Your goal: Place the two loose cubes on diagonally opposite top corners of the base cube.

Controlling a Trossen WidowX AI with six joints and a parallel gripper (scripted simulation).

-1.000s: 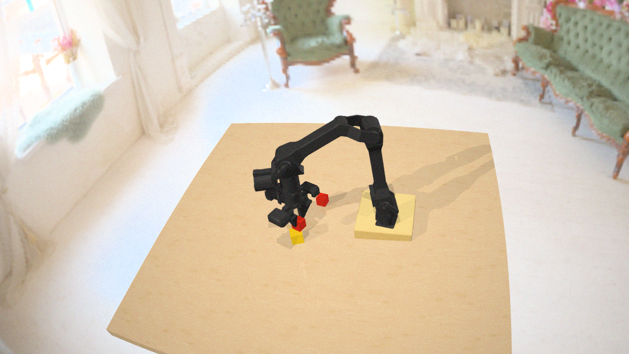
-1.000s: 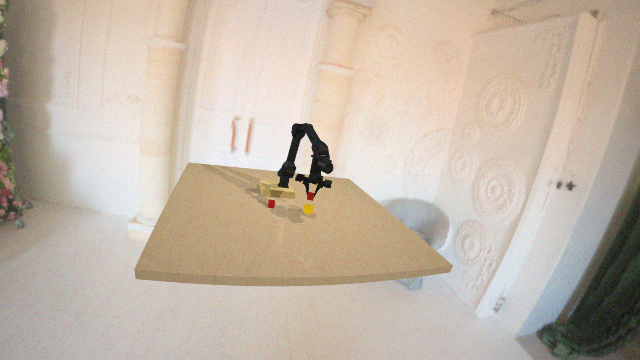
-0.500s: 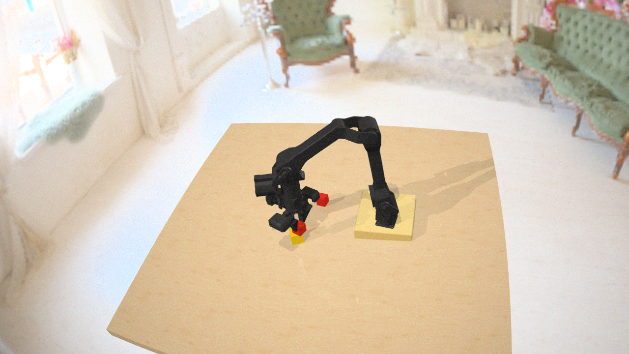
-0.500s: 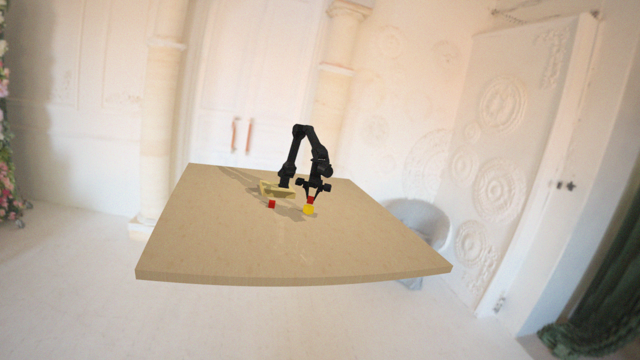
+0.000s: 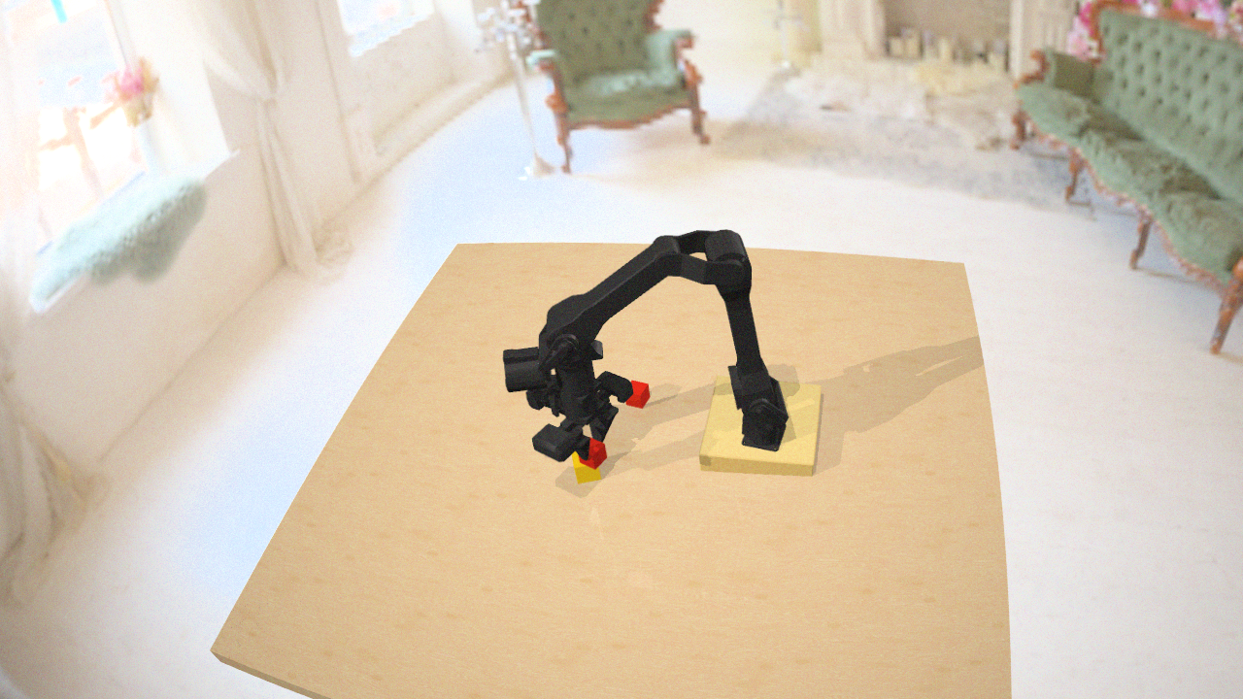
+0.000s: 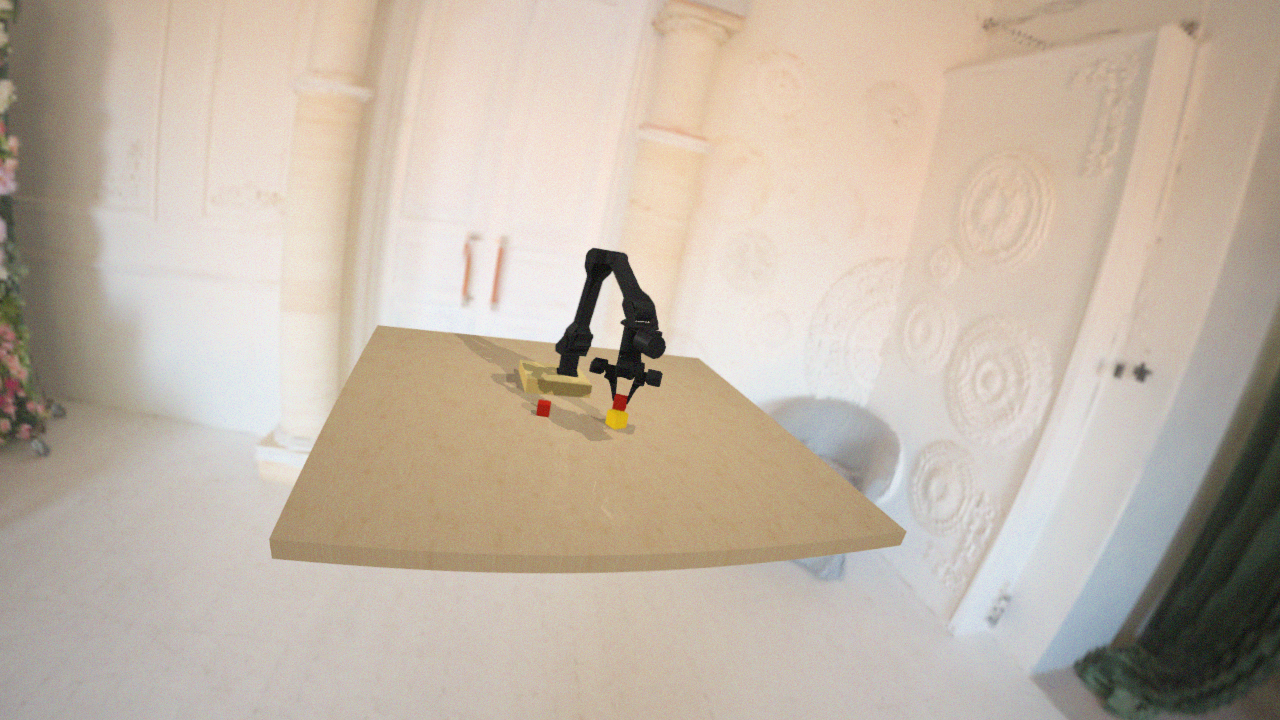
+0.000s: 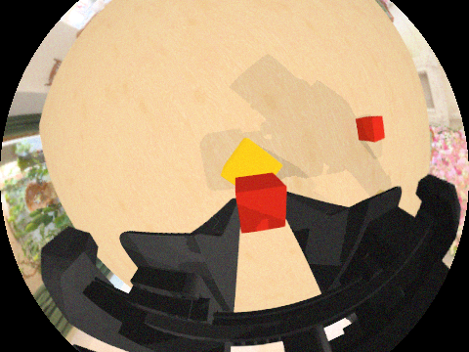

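My gripper (image 5: 593, 451) (image 6: 620, 402) (image 7: 259, 199) is shut on a red cube (image 5: 594, 453) (image 6: 619, 403) (image 7: 261, 206). The held cube is right above the yellow base cube (image 5: 587, 474) (image 6: 616, 419) (image 7: 248, 158) and overlaps it in all views. I cannot tell whether the two touch. In the wrist view the held cube is turned relative to the yellow cube and hides its near part. The other red cube (image 5: 638, 393) (image 6: 544, 408) (image 7: 371, 128) lies apart on the table, toward the arm's base side.
The arm stands on a pale yellow block (image 5: 801, 425) (image 6: 539, 380) at the right in the top view. The wooden table (image 5: 625, 590) (image 6: 465, 483) (image 7: 147, 122) carries the cubes. The arm's shadow falls around the yellow cube.
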